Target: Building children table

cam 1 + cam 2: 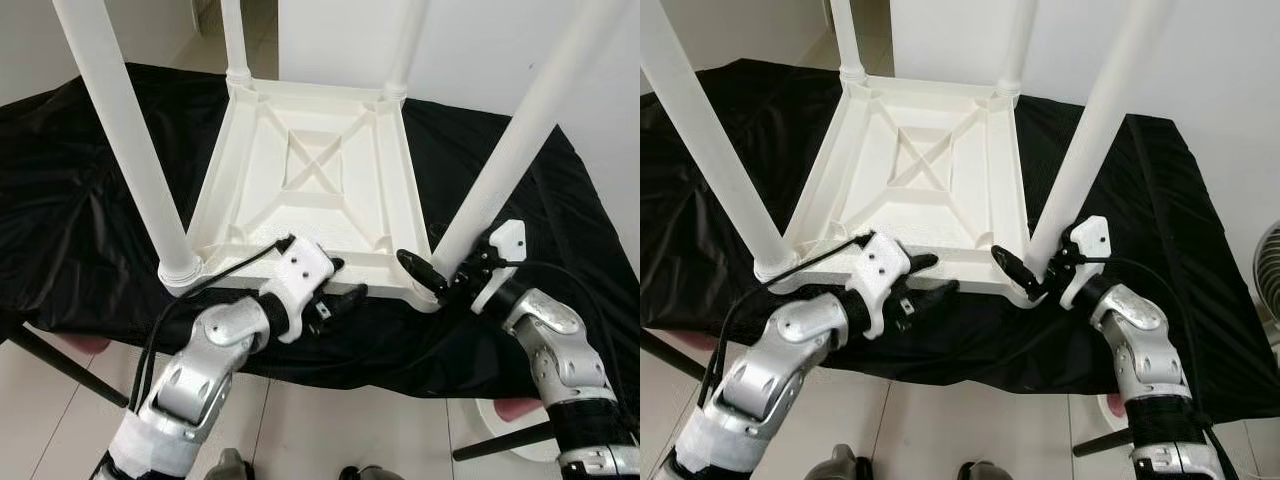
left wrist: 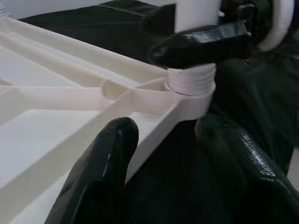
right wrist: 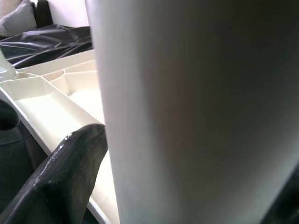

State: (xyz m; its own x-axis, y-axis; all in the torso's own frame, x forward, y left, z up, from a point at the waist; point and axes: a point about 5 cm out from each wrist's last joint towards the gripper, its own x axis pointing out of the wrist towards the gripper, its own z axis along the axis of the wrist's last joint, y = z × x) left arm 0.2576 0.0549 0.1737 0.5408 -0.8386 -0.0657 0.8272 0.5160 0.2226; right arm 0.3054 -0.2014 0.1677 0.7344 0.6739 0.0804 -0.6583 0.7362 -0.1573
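children's table [image 1: 310, 180], white plastic, lies upside down on a desk [image 1: 70, 200] draped in black cloth, its ribbed underside facing up with an x-shaped brace in the middle. four white legs rise from its corners: the near left leg [image 1: 130, 140], the near right leg [image 1: 520, 140] and two far ones running out of the top of the head views.

the right gripper [image 1: 440, 275] is at the near right corner, its two black fingers closed around the base of the near right leg just above the threaded socket; in the right wrist view the leg [image 3: 196, 112] is very close to the lens, with one black finger [image 3: 65, 172] against it.

the left gripper [image 1: 335, 290] is at the table's near edge, between the two near legs. its fingers are spread apart, one [image 2: 100, 177] lying over the white rim and the other [image 2: 243, 168] outside it over the black cloth, so they straddle the rim without clamping it.

below the desk edge the tiled floor [image 1: 330, 430] shows.
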